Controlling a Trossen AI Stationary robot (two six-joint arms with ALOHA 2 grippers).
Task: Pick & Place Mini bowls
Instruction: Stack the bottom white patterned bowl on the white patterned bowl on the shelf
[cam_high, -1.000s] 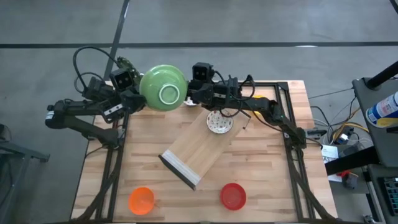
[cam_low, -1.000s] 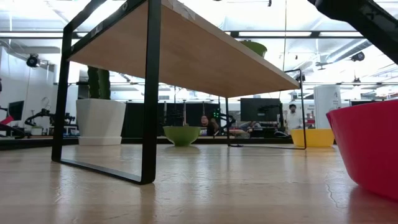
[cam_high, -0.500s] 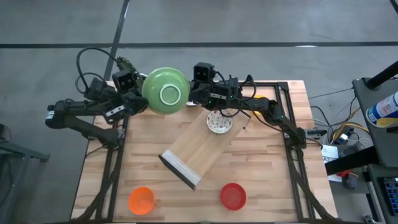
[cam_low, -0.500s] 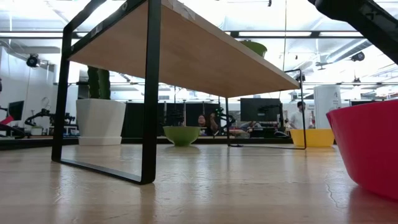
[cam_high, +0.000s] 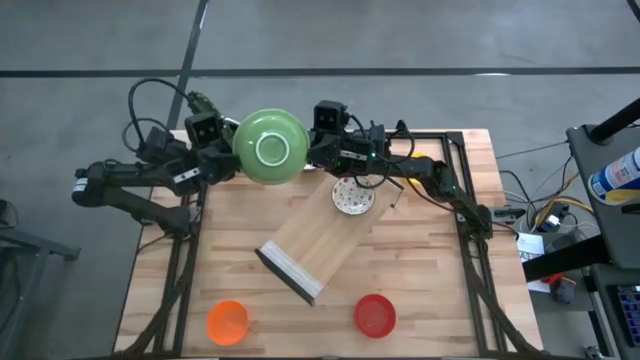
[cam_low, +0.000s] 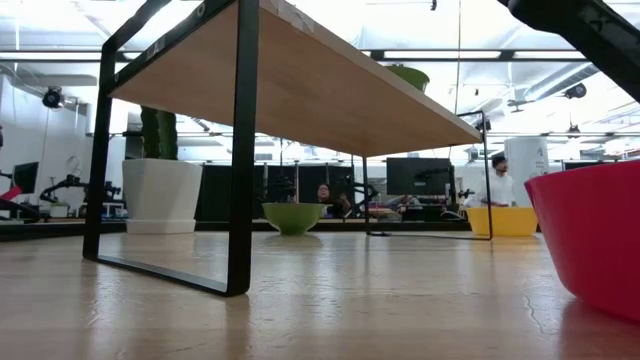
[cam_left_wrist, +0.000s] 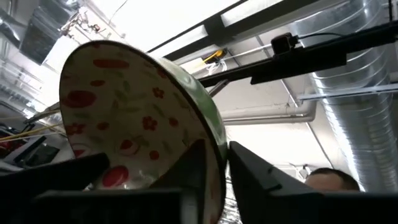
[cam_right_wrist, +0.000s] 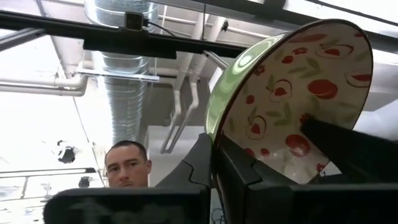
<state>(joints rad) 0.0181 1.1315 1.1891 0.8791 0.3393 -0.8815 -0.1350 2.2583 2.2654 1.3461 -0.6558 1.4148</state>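
Note:
A bowl (cam_high: 268, 148), green outside and white with red speckles inside, is held bottom-up high over the table's far edge between both grippers. My left gripper (cam_high: 230, 160) is opening on its left rim and my right gripper (cam_high: 306, 154) is shut on its right rim. Its inside shows in the left wrist view (cam_left_wrist: 124, 124) and the right wrist view (cam_right_wrist: 292, 93). A second speckled bowl (cam_high: 351, 197) sits on the wooden riser (cam_high: 315, 240). The orange bowl (cam_high: 227, 321) and the red bowl (cam_high: 375, 314) stand near the front edge. A yellow bowl (cam_low: 502, 221) stands at the far right. My left gripper is letting go of the bowl's rim (cam_left_wrist: 214, 146), one finger (cam_left_wrist: 189, 165) inside the bowl and one (cam_left_wrist: 252, 174) outside. The fingers point upward from below. The bowl is lifted clear, its opening down. My right gripper pinches the opposite rim (cam_right_wrist: 212, 140), one finger (cam_right_wrist: 236, 168) inside the bowl and one (cam_right_wrist: 198, 163) outside. The fingers point upward from below. The bowl hangs clear of the table, its opening down.
The riser's black legs (cam_low: 240, 150) stand mid-table. A white square pot with a cactus (cam_low: 160, 190) stands at the far left. Another green bowl (cam_low: 292, 217) rests on the table at the far side. A person (cam_right_wrist: 127, 163) and others show beyond the table.
Both grippers, with the green bowl between them, have shifted a little toward the table's right edge. The bowl stays bottom-up and clear of the table.

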